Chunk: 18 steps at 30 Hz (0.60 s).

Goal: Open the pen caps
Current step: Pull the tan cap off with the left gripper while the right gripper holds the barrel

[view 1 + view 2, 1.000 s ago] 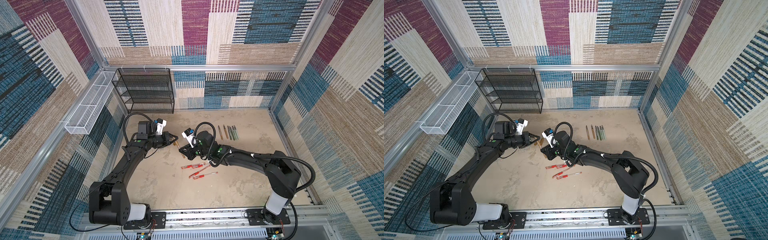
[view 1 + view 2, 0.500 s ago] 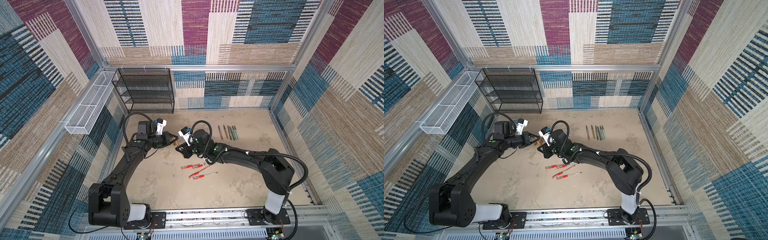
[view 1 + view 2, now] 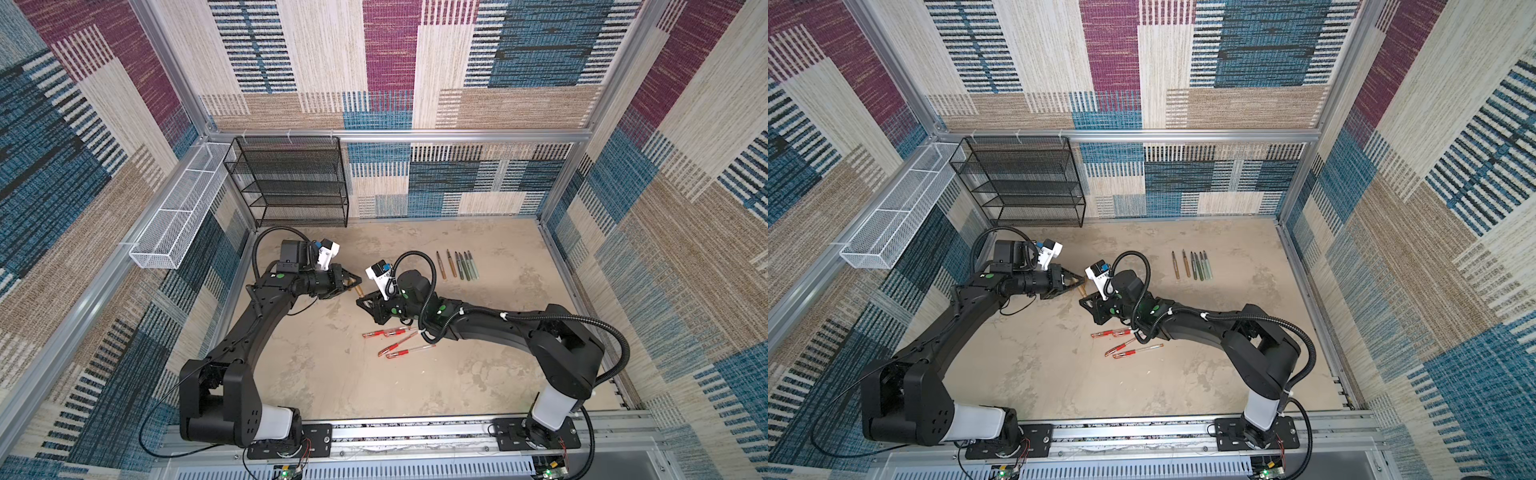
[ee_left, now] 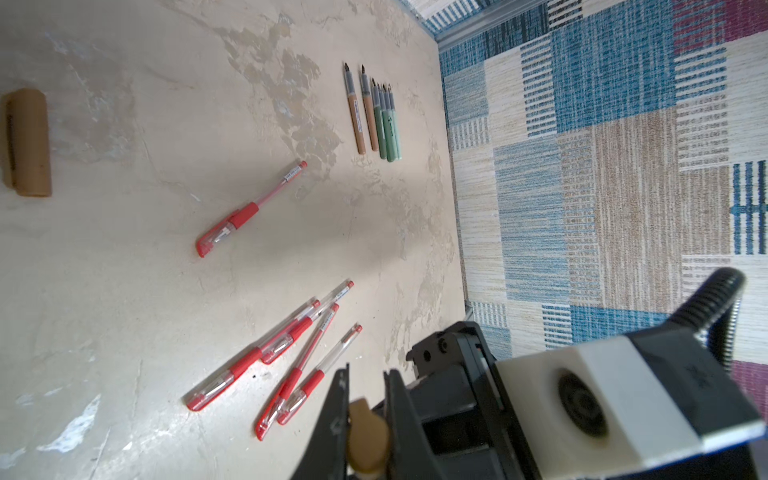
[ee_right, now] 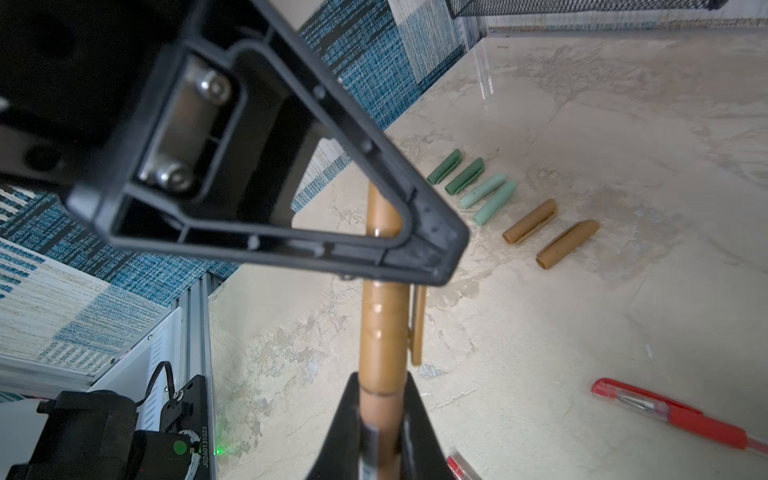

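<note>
A gold pen hangs above the table between my two grippers. My left gripper (image 3: 355, 279) (image 3: 1081, 279) is shut on the pen's cap (image 5: 382, 316), whose rounded end (image 4: 368, 436) shows between its jaws. My right gripper (image 3: 360, 300) (image 3: 1084, 300) (image 5: 381, 378) is shut on the pen's body (image 5: 380, 409), just below the cap's seam. Several loose pen caps (image 5: 494, 203), green and gold, lie in a row on the table. One of these gold caps (image 4: 29, 141) shows in the left wrist view.
Several uncapped gold and green pens (image 3: 457, 264) (image 3: 1192, 264) (image 4: 374, 116) lie in a row at the back right. Several capped red pens (image 3: 399, 343) (image 3: 1125, 343) (image 4: 291, 361) lie under my right arm. A black mesh rack (image 3: 291, 183) and a white wire basket (image 3: 174, 220) stand at the back left.
My right gripper has stayed close to the left gripper and is shut on the free end of the gold pen. The left arm has held still.
</note>
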Each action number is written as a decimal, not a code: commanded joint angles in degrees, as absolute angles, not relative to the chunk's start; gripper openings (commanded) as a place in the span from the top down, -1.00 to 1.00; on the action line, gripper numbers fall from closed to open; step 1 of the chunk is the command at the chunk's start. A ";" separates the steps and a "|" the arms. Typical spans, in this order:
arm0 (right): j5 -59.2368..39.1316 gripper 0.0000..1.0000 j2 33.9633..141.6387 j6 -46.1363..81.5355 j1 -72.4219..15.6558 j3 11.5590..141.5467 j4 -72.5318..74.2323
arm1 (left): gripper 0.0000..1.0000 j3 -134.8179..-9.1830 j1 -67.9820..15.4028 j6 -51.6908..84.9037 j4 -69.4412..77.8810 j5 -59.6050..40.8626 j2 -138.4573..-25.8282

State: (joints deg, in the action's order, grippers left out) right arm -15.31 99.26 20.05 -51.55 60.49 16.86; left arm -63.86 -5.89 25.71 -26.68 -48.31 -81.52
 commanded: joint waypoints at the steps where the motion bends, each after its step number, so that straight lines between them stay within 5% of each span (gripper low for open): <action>1: -17.15 1.00 97.50 21.30 -52.07 57.16 9.06 | 1.00 -68.80 -5.19 22.83 -23.41 -42.26 -83.61; 18: -6.84 1.00 85.74 23.50 -51.92 49.91 6.02 | 1.00 -84.34 -9.26 11.56 -38.47 -29.40 -100.49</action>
